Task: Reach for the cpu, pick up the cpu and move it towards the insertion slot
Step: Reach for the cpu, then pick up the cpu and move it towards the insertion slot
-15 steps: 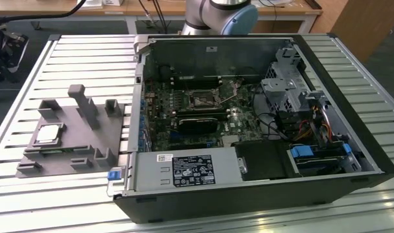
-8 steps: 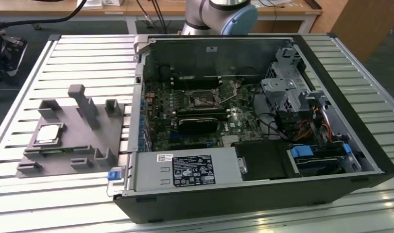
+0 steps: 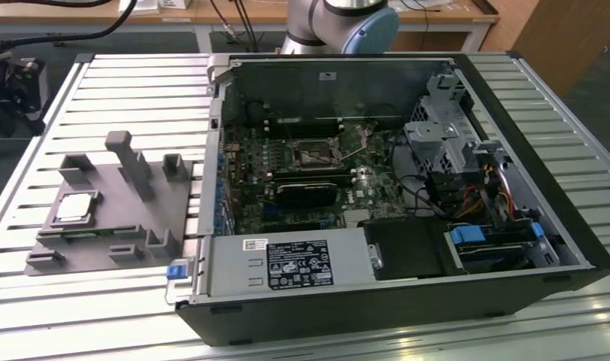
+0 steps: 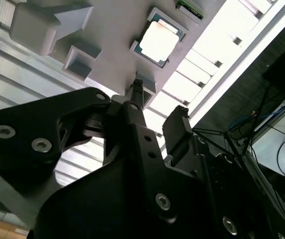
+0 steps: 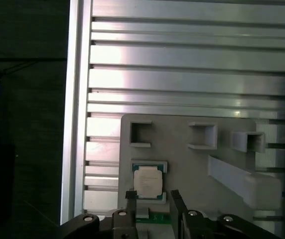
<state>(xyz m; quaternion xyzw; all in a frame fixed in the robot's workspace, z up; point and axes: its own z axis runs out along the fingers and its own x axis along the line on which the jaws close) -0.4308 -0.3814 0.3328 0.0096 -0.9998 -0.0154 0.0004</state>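
While the cpu (image 5: 147, 181) lies flat in its pocket of the grey fixture (image 5: 192, 164) on the table (image 5: 182, 74), the tool (image 5: 152, 196) hangs near it, fingers apart and empty. A descent off centre could catch a fingertip on the pocket wall or tip the thin chip; the insertion slot (image 3: 313, 154) sits well apart, inside the computer case (image 3: 385, 308)

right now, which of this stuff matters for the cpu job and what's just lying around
For the job: cpu, insertion slot, open gripper.
Just there: grey fixture, power supply, black card, cables.
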